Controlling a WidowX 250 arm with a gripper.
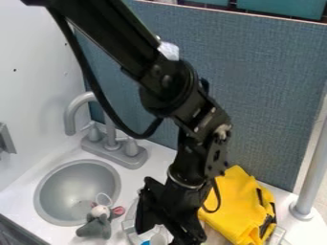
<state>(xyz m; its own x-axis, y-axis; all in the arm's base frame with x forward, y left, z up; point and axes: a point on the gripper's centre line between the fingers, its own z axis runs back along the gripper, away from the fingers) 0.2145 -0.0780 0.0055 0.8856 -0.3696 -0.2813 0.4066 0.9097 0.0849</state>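
Black metal and plastic made the gripper [167, 228], which hung low at the near edge of the counter [135, 176], right of the sink [67, 191]. Directly under it was the tub [131, 233], clear and thin, with a small blue-and-white piece [157, 239] inside. I could not tell if the jaws were released or clenched, nor if they held something.

The tub looked to me light and rather stiff, probably slippery, and it might slide if it was pushed. Its rim on the left side seemed the best place to take hold, with a gentle pinch. The small piece looked light also, but I could not see its shape well; a grip from above, across its upper part, seemed suitable.

Behind and to the right lay the yellow cloth [237, 206], in my judgement soft and easy to take by a raised fold. The toy mouse [97, 224], soft too, rested at the sink's near right rim; its body would bear squeezing better than its ears.
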